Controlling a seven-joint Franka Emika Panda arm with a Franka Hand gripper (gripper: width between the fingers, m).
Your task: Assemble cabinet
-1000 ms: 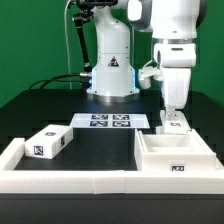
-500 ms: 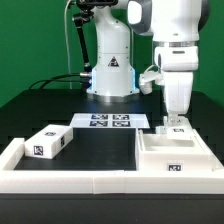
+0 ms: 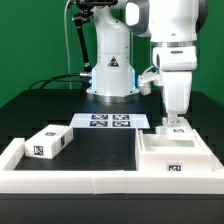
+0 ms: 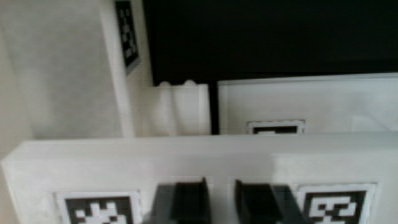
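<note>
My gripper [image 3: 176, 116] hangs at the exterior view's right, over the far edge of the hollow white cabinet body [image 3: 175, 158]. Its fingers stand close together on a white tagged piece [image 3: 178, 127] at that edge. In the wrist view the dark fingers [image 4: 178, 203] sit in front of this piece [image 4: 214, 160], between its two tags, with only a narrow light gap between them at my gripper [image 4: 217, 203]. A smaller white tagged block [image 3: 48, 142] lies at the exterior view's left, far from the gripper.
The marker board [image 3: 110, 121] lies at the middle back in front of the robot base [image 3: 110, 75]. A low white border frame [image 3: 60, 180] runs along the table's front and left. In the wrist view a white wall [image 4: 71, 90] with a rounded nub [image 4: 178, 100] lies beyond the piece.
The arm has shifted slightly over the right side. The tagged piece under the fingers has moved slightly with them. The block at the left has not moved.
</note>
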